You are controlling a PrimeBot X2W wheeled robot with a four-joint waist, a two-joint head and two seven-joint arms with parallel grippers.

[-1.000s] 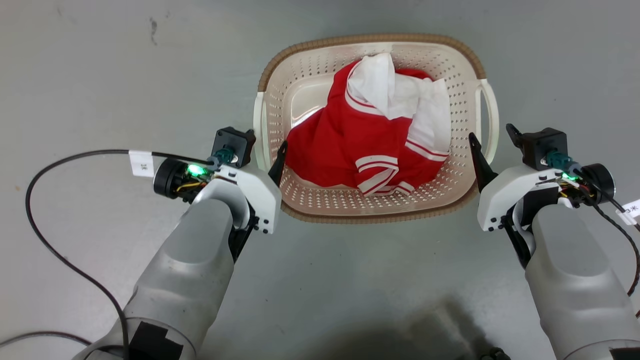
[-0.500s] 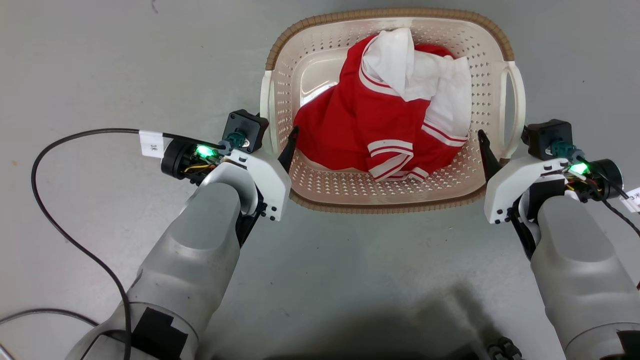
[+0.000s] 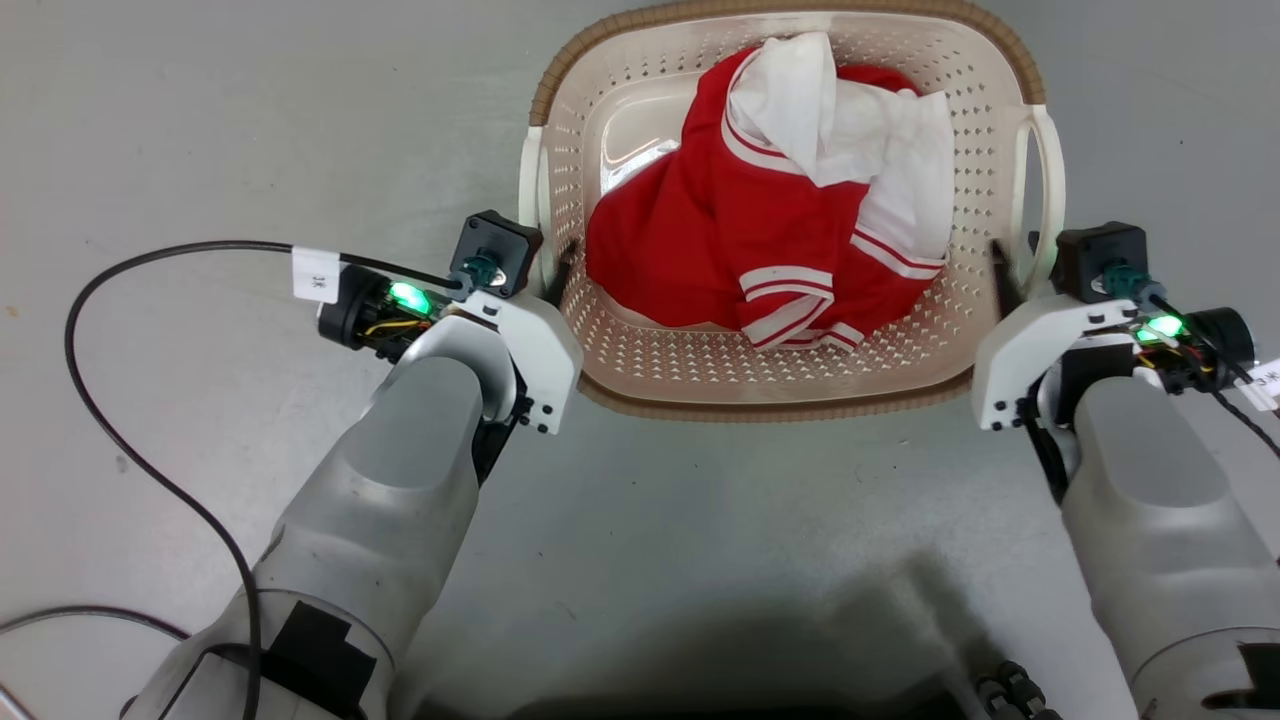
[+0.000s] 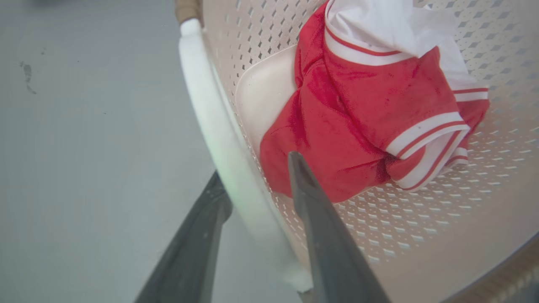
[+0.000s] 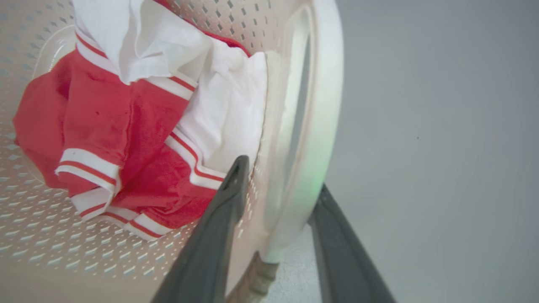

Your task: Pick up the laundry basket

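Head view: laundry basket point(image 3: 700, 368) with red-and-white garment point(image 3: 720, 245) inside, both arms' jaws apart astride its handles point(image 3: 1050, 190).

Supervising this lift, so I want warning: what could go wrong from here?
The left gripper and right gripper straddle the loop handles of the laundry basket at their near ends, so the far side may sag on lifting. Jaws are open; lifting before closing would slip. The left inner finger sits close to the red garment and might snag it.
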